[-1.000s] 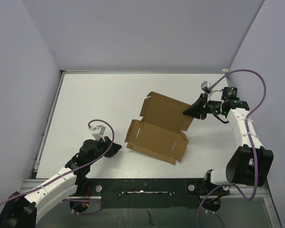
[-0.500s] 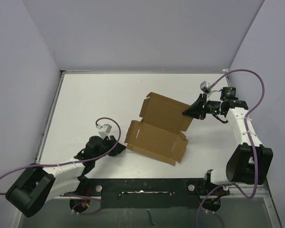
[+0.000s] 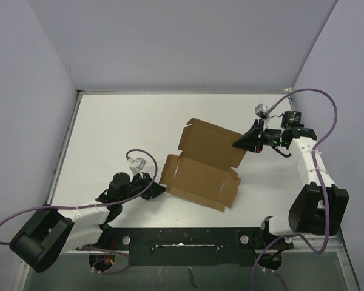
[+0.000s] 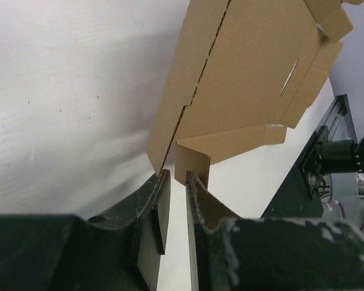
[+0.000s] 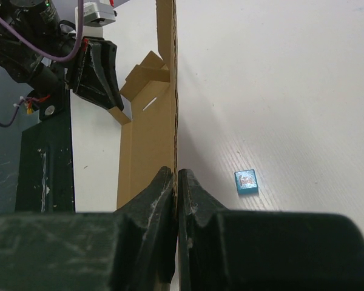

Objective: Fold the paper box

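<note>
The paper box (image 3: 200, 162) is a brown die-cut cardboard sheet, partly folded, in the middle of the white table. Its far panel is tilted up. My right gripper (image 3: 238, 144) is shut on the right edge of that raised panel; in the right wrist view the cardboard edge (image 5: 167, 91) runs straight into the closed gripper (image 5: 176, 173). My left gripper (image 3: 159, 188) is at the box's near-left corner. In the left wrist view it (image 4: 176, 176) stands narrowly open, with a small upright flap (image 4: 192, 161) of the box (image 4: 242, 79) just beyond the tips and nothing between them.
A tiny blue cube (image 5: 246, 181) lies on the table behind the raised panel. The black base rail (image 3: 188, 237) runs along the near edge. Walls close in the table's far, left and right sides.
My left gripper has moved right along the table to the box's near-left corner. The right gripper and the box have not moved.
</note>
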{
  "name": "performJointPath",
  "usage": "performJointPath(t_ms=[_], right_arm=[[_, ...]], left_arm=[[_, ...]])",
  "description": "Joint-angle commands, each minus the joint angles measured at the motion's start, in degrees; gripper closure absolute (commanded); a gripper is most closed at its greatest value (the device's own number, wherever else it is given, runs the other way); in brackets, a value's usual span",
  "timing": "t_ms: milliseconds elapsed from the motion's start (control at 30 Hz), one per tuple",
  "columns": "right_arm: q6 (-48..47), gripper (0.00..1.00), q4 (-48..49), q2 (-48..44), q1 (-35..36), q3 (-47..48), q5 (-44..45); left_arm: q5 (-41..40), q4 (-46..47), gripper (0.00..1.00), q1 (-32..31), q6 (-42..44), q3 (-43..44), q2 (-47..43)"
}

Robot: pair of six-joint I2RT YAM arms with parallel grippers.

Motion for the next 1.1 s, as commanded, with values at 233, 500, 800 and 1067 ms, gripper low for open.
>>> performJointPath(t_ms=[233,500,800,1067], right_arm=[[0.3,1.00,1.2,-0.3,0.3,0.2,-1.5],[0.5,1.00,1.4,0.0,0.5,0.1,-2.1],[2.3,1.00,2.6,0.2,0.5,-0.3,-3.5],[5.3,1.00,5.6,0.2,0.5,-1.5,-4.2]], left_arm=[[5.1,9.9,0.79,-0.1,-1.2,3.2,8.9],[5.2,13.7,0.69,-0.2,-2.1,3.6,12.8],[2.8,16.1,0.59,-0.3,-2.4,2.8,15.5],[2.4,19.1,0.53,-1.3,-4.7,2.8,18.2]])
